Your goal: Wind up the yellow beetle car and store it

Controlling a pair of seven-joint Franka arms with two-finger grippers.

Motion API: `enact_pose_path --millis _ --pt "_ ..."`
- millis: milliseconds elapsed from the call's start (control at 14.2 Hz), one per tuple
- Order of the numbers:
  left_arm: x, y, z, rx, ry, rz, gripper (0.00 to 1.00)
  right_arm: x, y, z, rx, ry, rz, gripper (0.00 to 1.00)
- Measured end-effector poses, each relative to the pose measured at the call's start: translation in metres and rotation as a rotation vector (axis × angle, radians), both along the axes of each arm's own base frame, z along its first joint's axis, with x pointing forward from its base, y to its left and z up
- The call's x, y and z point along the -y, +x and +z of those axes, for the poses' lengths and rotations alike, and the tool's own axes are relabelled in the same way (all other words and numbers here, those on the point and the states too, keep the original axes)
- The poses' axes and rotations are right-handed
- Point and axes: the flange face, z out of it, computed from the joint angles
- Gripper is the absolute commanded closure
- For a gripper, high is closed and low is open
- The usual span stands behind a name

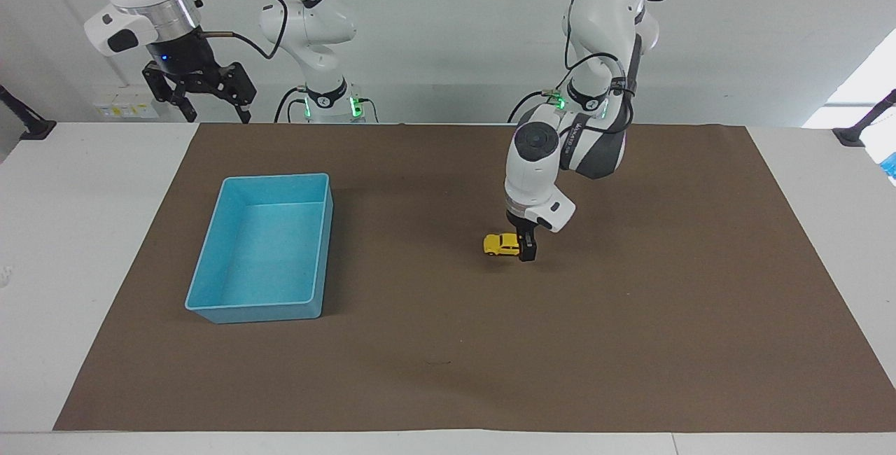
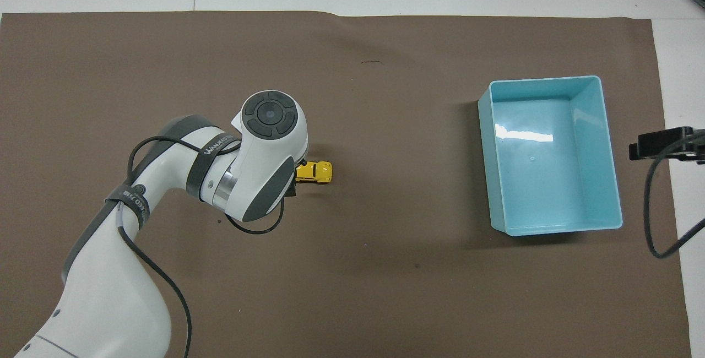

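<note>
In the facing view, the yellow beetle car point(image 1: 500, 244) sits on its wheels on the brown mat point(image 1: 630, 343), near the middle of the table point(image 1: 91, 182) and well apart from the light blue bin point(image 1: 260, 250) toward the right arm's end. The left claw point(image 1: 528, 248) hangs low at the car's tail end, fingers spread, gripping nothing. The right claw point(image 1: 210, 101) waits high near the bin, fingers spread and empty. In the overhead view, the car point(image 2: 314, 172) pokes out beside the left arm's white wrist, which hides the claw; the bin point(image 2: 551, 154) stands near the mat's edge.
</note>
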Motion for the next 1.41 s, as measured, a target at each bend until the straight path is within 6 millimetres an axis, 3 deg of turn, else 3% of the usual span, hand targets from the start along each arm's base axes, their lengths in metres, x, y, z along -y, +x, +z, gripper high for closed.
enact_pose_path --millis 917,1411 --pt "-0.001 0.012 0.029 0.050 -0.025 0.011 0.00 0.000 0.000 0.000 0.000 0.000 0.000 0.00" --pt "-0.017 0.029 0.069 0.109 -0.053 -0.083 0.00 0.000 0.000 0.000 0.000 0.000 0.000 0.00"
